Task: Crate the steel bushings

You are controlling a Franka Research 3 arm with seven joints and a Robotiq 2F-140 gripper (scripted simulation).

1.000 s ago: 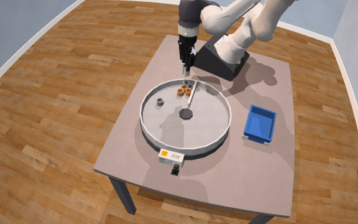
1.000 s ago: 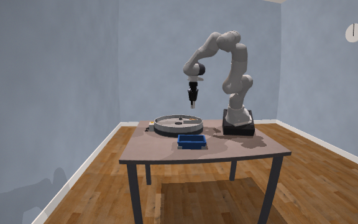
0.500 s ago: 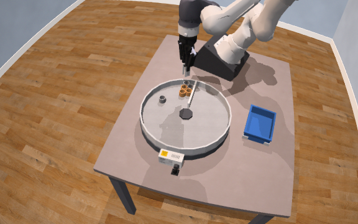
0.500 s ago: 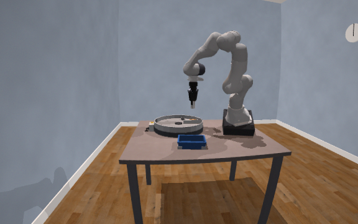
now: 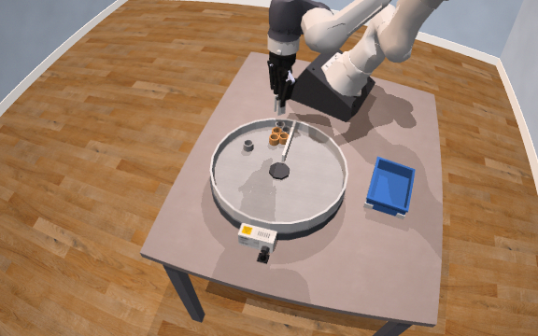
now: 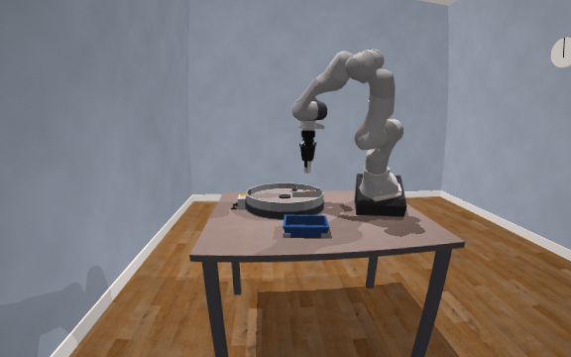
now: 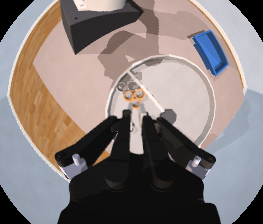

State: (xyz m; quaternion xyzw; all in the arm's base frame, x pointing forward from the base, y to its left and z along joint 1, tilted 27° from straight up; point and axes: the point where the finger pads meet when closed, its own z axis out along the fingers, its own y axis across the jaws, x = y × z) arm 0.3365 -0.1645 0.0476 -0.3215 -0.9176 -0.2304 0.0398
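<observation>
The round turning table [image 5: 232, 210] [image 6: 266, 199] [image 7: 211, 106] stands mid-table. One steel bushing [image 5: 248, 146] stands alone at its back left. Two more steel bushings sit by the white divider bar [image 5: 290, 142], next to three brass bushings [image 5: 277, 136] [image 7: 135, 96]. The blue crate [image 5: 375, 184] [image 6: 305, 230] [image 7: 211, 52] stands to the right of the turning table and is empty. My gripper [image 5: 279, 109] [image 6: 307, 170] [image 7: 135, 109] hangs high above the back rim of the turning table, over the cluster of bushings. Its fingers are open with nothing between them.
The arm's black base [image 5: 330, 95] [image 6: 381, 203] stands behind the turning table. A white control box [image 5: 257, 236] sits against the table's front rim. A dark hub [image 5: 278, 170] marks the turning table's middle.
</observation>
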